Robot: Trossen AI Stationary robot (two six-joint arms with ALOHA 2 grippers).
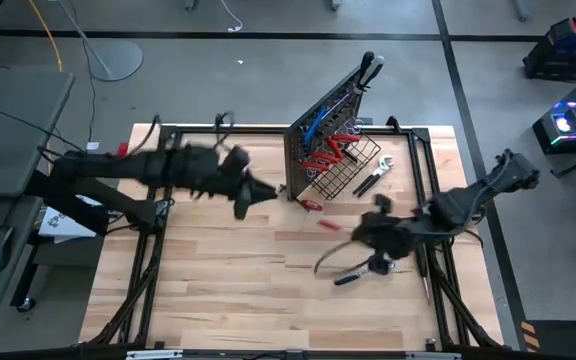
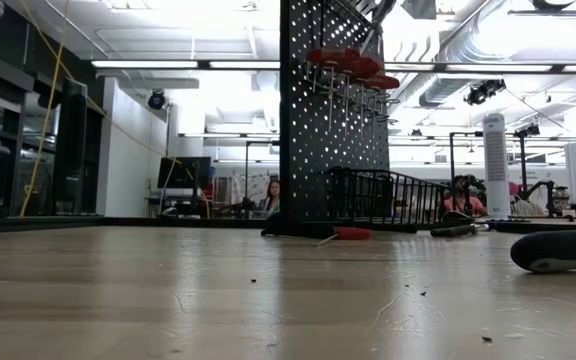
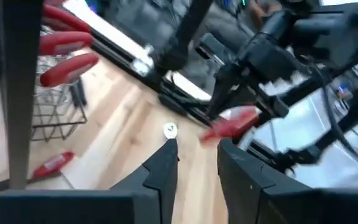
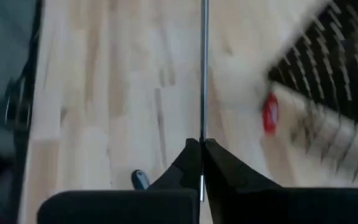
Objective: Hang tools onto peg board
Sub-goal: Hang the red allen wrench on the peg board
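The black peg board [image 1: 320, 125] stands upright at the table's far middle. Red-handled screwdrivers [image 1: 334, 150] and a blue tool [image 1: 313, 128] hang on it, and a wire basket [image 1: 356, 168] sits at its base. My right gripper [image 1: 363, 232] is near the board's near side, shut on a red-handled screwdriver [image 1: 330, 224]. My left gripper [image 3: 197, 155] is open and empty, left of the board [image 1: 243, 200]. Another red screwdriver [image 1: 308, 204] lies flat on the table by the board's base. My right gripper pinches the screwdriver's thin metal shaft [image 4: 204, 134] between its two fingertips. The fingers lie along the shaft, which runs straight on ahead of them. The red handle [image 3: 235, 121] shows beside the fingers, toward the table's left. The screwdriver is held above the table.
A black-handled tool [image 1: 368, 270] lies on the table under my right arm and shows in the low view [image 2: 558, 250]. A dark and silver tool [image 1: 373, 180] lies right of the basket. Black frame rails [image 1: 143, 260] run along the table's sides. People sit in the room behind [image 2: 270, 195].
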